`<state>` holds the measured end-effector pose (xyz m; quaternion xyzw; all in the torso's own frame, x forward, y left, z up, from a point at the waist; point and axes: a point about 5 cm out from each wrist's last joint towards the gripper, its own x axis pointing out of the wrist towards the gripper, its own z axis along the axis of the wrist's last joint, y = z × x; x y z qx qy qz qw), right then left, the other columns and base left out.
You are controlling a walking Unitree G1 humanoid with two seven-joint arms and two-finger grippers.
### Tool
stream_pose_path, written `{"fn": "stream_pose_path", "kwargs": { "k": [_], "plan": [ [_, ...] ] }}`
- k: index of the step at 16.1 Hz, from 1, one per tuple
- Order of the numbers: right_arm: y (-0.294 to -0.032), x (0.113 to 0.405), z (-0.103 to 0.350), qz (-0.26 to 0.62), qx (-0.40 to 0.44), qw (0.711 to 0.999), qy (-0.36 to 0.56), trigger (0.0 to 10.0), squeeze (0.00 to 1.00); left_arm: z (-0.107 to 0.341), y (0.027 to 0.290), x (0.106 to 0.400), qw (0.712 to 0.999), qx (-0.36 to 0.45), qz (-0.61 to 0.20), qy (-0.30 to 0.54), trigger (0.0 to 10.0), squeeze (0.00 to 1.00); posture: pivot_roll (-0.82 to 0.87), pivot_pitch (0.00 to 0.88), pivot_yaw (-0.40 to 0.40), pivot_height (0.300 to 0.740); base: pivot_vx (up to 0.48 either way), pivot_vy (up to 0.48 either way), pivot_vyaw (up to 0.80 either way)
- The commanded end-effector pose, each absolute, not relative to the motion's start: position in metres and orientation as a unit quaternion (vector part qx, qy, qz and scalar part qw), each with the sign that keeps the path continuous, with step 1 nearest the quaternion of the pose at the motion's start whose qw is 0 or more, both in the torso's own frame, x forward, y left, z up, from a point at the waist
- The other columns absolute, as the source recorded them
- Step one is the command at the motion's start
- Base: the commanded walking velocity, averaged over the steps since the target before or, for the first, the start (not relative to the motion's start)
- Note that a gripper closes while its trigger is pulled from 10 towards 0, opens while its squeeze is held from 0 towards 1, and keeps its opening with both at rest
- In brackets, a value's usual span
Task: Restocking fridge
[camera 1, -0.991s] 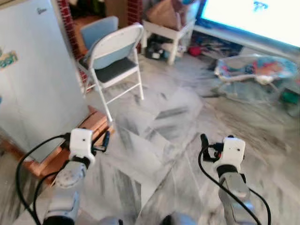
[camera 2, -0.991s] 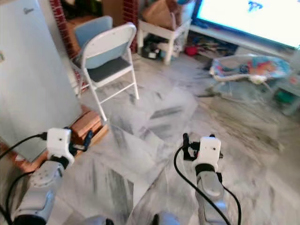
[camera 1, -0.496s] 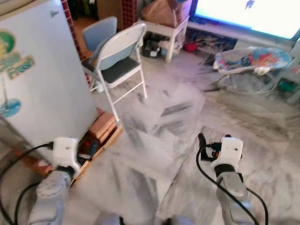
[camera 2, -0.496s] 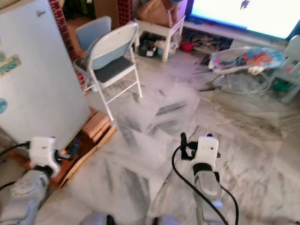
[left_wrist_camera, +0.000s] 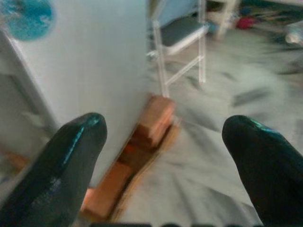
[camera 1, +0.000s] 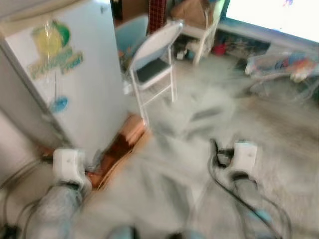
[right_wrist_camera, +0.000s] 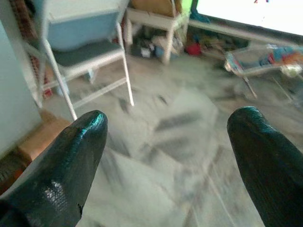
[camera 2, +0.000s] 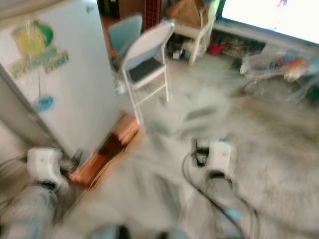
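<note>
Since half a second ago the head camera has swung left and the whole scene has gone blurred, so the fridge (camera 1: 65, 84) now sits larger and nearer the middle of the left side, its door shut and its yellow-green and blue stickers (camera 1: 50, 47) facing out. Underfoot is grey-veined marble floor (camera 1: 199, 119). At the fridge's base lie reddish wooden blocks (left_wrist_camera: 151, 120) on a low board, touching its lower corner. The left pincer (left_wrist_camera: 161, 156) hangs close before that corner, fingers spread wide and empty. Beyond the fridge stands a white folding chair (camera 1: 157, 59) with a dark seat. The right pincer (right_wrist_camera: 170, 156) hovers over bare floor, also wide apart and holding nothing. Farther right a colourful baby bouncer (camera 1: 284, 67) rests on the floor below a bright screen (camera 1: 279, 15).
</note>
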<state>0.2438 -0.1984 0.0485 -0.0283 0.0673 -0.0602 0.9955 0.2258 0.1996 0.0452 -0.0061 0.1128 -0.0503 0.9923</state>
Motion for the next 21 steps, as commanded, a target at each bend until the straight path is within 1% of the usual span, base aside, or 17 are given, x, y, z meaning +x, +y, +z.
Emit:
{"fn": "stream_pose_path", "kwargs": {
  "k": [1,4,8,9,13,17,19,21],
  "plan": [
    [-0.196,0.244,0.049,-0.059,-0.022,0.996,0.066,10.0,0.0,0.045,0.206,0.224,0.992,0.005,-0.038,0.121,10.0,0.0,0.09,0.057,-0.049,0.74,0.0,0.461,0.0],
    [-0.199,0.242,0.049,-0.062,-0.024,0.995,0.068,10.0,0.0,0.048,0.199,0.229,0.993,0.015,-0.041,0.111,10.0,0.0,0.09,0.057,-0.05,0.74,0.0,0.459,-0.47],
    [-0.197,0.243,0.05,-0.059,-0.024,0.996,0.066,10.0,0.0,0.051,0.183,0.235,0.993,0.02,-0.065,0.097,10.0,0.0,0.08,0.065,-0.054,0.74,0.0,0.423,-0.8],
    [-0.197,0.243,0.05,-0.059,-0.025,0.996,0.066,10.0,0.0,0.051,0.181,0.234,0.993,0.019,-0.065,0.098,10.0,0.0,0.08,0.068,-0.055,0.74,0.281,0.311,-0.54],
    [-0.198,0.242,0.051,-0.056,-0.029,0.996,0.065,10.0,0.0,0.049,0.178,0.232,0.993,0.015,-0.067,0.099,10.0,0.0,0.08,0.074,-0.063,0.74,0.277,0.332,0.0],
    [-0.197,0.242,0.05,-0.053,-0.03,0.996,0.067,10.0,0.0,0.048,0.176,0.231,0.993,0.012,-0.057,0.099,10.0,0.0,0.09,0.081,-0.071,0.74,0.0,0.44,0.0],
    [-0.197,0.243,0.051,-0.052,-0.031,0.996,0.066,10.0,0.0,0.05,0.175,0.232,0.995,0.005,-0.05,0.085,10.0,0.0,0.09,0.082,-0.074,0.74,0.0,0.431,0.0],
    [-0.197,0.242,0.05,-0.051,-0.033,0.996,0.067,10.0,0.0,0.052,0.175,0.233,0.997,0.001,-0.04,0.071,10.0,0.0,0.09,0.084,-0.078,0.74,0.0,0.0,0.0]
  ]
}}
